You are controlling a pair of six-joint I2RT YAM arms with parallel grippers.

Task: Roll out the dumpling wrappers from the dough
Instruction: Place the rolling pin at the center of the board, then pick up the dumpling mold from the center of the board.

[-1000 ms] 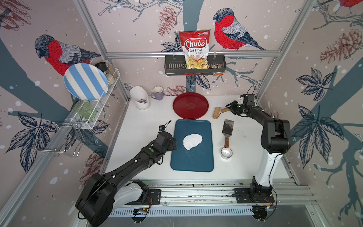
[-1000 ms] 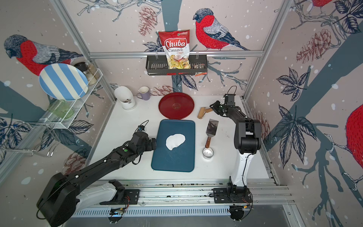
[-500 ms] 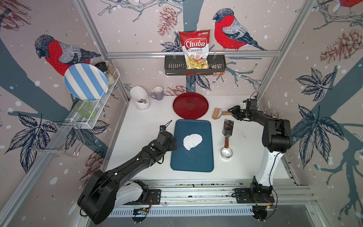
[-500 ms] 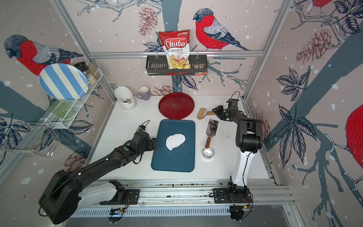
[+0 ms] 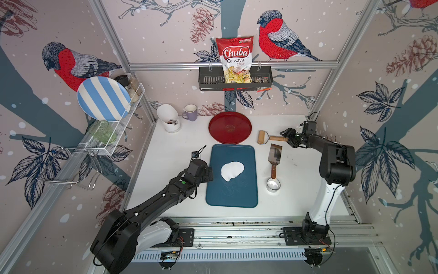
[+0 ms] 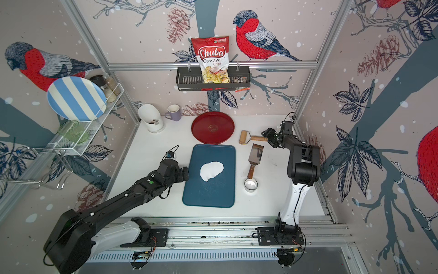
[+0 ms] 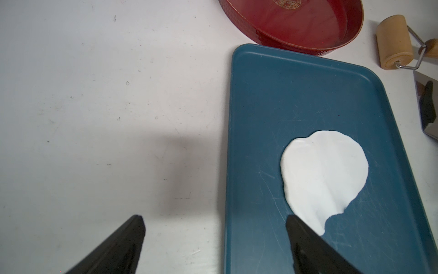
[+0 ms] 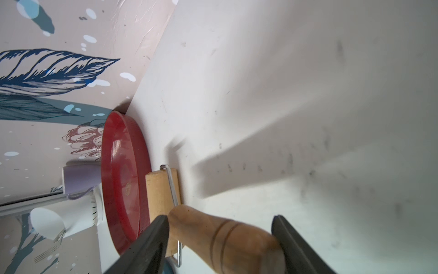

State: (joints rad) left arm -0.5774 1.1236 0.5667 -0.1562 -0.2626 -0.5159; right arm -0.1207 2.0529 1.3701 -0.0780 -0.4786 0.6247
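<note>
The dough [image 5: 232,170] lies flattened and white, with an uneven outline, on the blue board [image 5: 232,194]; both also show in a top view, dough [image 6: 211,170] on board [image 6: 208,194]. My left gripper [image 5: 209,173] hovers open at the board's left edge; in the left wrist view the left gripper [image 7: 214,219] straddles that edge, one finger over the board. The wooden roller [image 5: 262,137] rests on the table right of the red plate. My right gripper [image 8: 220,219] stands open with the roller's handle [image 8: 225,239] lying loosely between its jaws. The dumpling wrappers are out of view.
A metal spatula [image 5: 275,154] and a small steel ring [image 5: 273,184] lie right of the board. A red plate [image 5: 230,127] sits behind it, with a lilac mug [image 5: 190,112] and a white utensil holder [image 5: 168,118] at the back left.
My right gripper has opened on the roller's handle and moved down and to the right, with the handle still between its jaws. The left arm has stayed still.
</note>
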